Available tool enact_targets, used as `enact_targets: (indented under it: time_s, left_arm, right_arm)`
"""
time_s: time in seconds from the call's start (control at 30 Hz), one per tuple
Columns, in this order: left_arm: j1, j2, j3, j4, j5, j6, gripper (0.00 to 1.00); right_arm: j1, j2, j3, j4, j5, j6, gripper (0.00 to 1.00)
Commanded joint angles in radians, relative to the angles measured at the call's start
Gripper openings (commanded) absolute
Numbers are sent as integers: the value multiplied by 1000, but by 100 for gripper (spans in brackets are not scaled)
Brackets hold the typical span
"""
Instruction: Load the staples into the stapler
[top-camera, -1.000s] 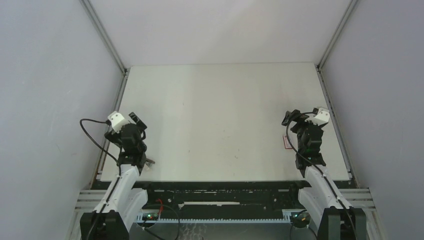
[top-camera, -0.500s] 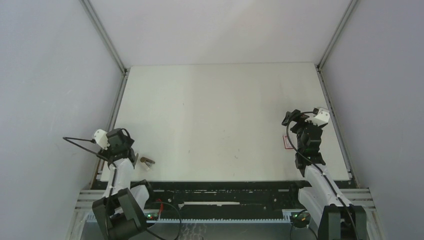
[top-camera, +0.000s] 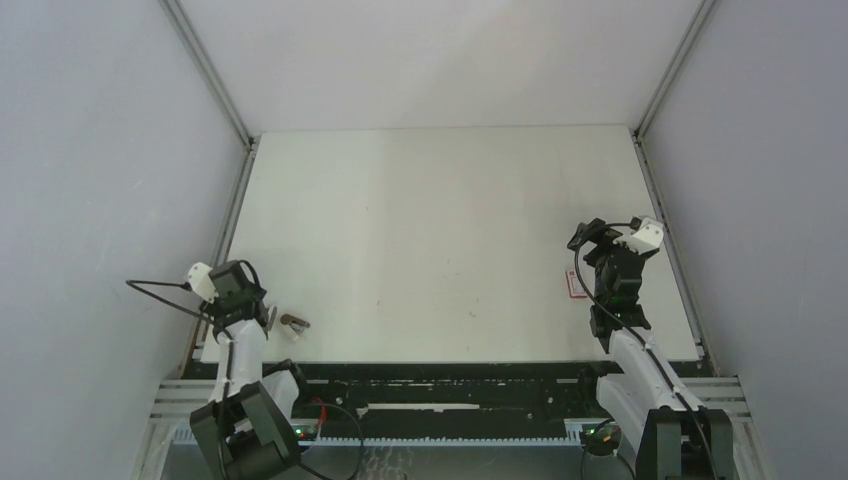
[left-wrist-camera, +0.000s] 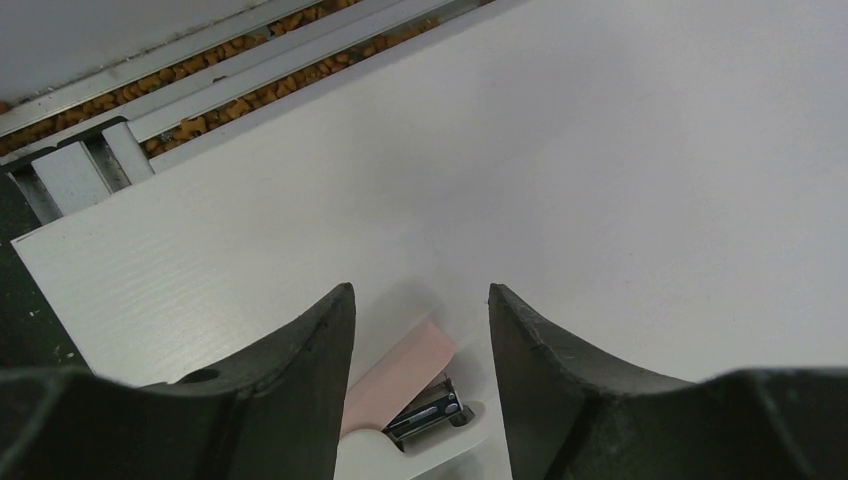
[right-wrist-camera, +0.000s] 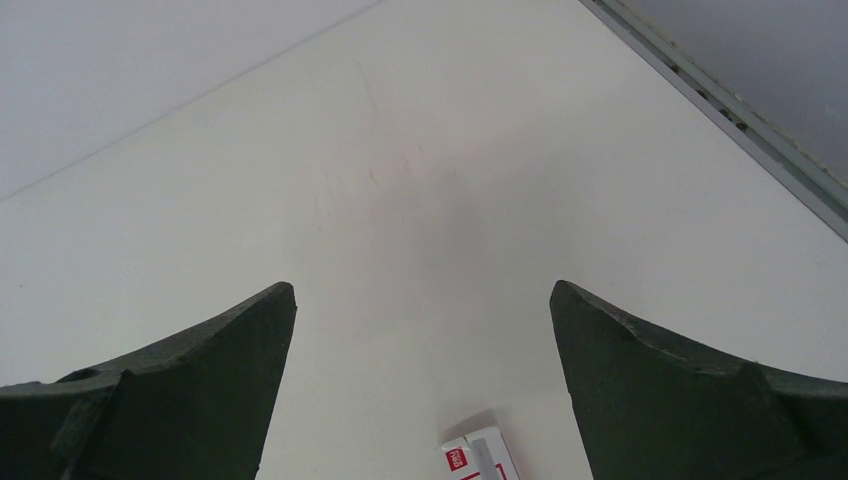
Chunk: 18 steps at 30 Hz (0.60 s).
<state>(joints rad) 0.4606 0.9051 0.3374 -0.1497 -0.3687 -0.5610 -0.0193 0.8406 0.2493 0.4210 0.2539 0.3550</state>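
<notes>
Position of the stapler (top-camera: 294, 322) is recorded at the lower left of the top view, where it lies flat on the white table (top-camera: 440, 220), close to the table's near edge and just to the right of the left arm's wrist. In the left wrist view the stapler (left-wrist-camera: 395, 385) is shown at the bottom centre of the frame, with its pink body angled toward the upper right and a dark metallic part along its lower right side. The left gripper (left-wrist-camera: 420, 300) is held with its fingers spread and nothing is pinched. The stapler is framed in the gap, below the fingertips. Contact with the finger at the left of the frame cannot be determined. The right gripper (right-wrist-camera: 420, 295) is seen with its fingers spread wide apart over bare table, and nothing is held between them. A white-and-red labelled box (right-wrist-camera: 478, 460) is visible at the bottom centre of the right wrist view, cut off by the frame edge. In the top view the same box (top-camera: 576, 287) is located at the right of the frame, just left of the right arm and well apart from the stapler.
</notes>
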Motion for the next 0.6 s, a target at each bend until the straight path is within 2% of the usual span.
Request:
enact_targets:
  time_s: [0.0, 0.17, 0.3, 0.57]
  left_arm:
    - [6, -40, 4, -9, 23, 28, 57]
    - [2, 31, 64, -84, 70, 37, 62]
    - [-1, 1, 58, -118, 29, -2, 65]
    - [-1, -10, 62, -136, 41, -31, 65]
  right_arm:
    - [-2, 8, 1, 17, 23, 22, 97]
    - [-2, 12, 2, 12, 36, 34, 96]
    - [-2, 20, 5, 13, 35, 46, 97]
    - [-1, 49, 24, 0, 44, 55, 97]
